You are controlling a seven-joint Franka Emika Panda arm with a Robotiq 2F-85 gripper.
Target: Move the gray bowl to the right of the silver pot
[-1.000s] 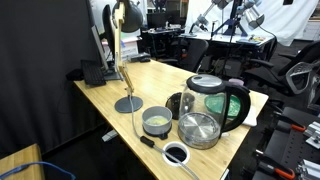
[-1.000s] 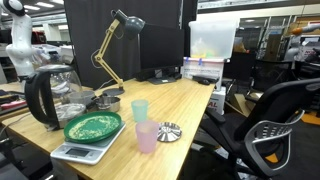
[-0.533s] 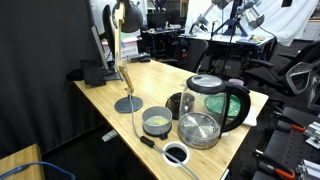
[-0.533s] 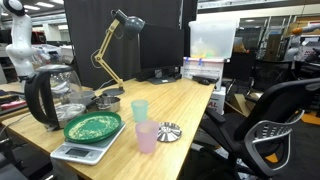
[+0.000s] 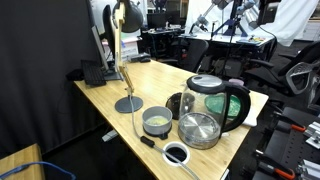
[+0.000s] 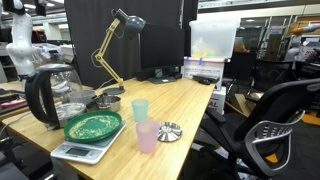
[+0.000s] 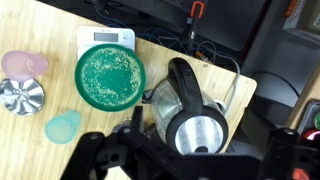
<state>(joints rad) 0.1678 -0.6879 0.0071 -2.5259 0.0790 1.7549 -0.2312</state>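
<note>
The gray bowl (image 5: 156,121) sits on the wooden desk between the lamp base and the silver pot (image 5: 199,129), close to the front edge. The pot stands just behind the glass kettle (image 5: 215,100). My gripper (image 7: 188,165) hangs high above the desk, its dark fingers spread wide at the bottom of the wrist view, open and empty. It is off to the handle side of the kettle (image 7: 190,110). The bowl and most of the pot do not show in the wrist view. The white arm (image 6: 20,35) rises behind the kettle (image 6: 50,95).
A white-rimmed black ring (image 5: 176,153), a small dark cup (image 5: 175,103) and the lamp's base disc (image 5: 128,103) surround the bowl. A green plate (image 7: 110,75) on a scale, a teal cup (image 7: 62,125), a pink cup (image 7: 22,65) and a metal disc (image 7: 20,97) lie beyond the kettle.
The arm has shifted a little at the top of both exterior views. Nothing on the desk has moved.
</note>
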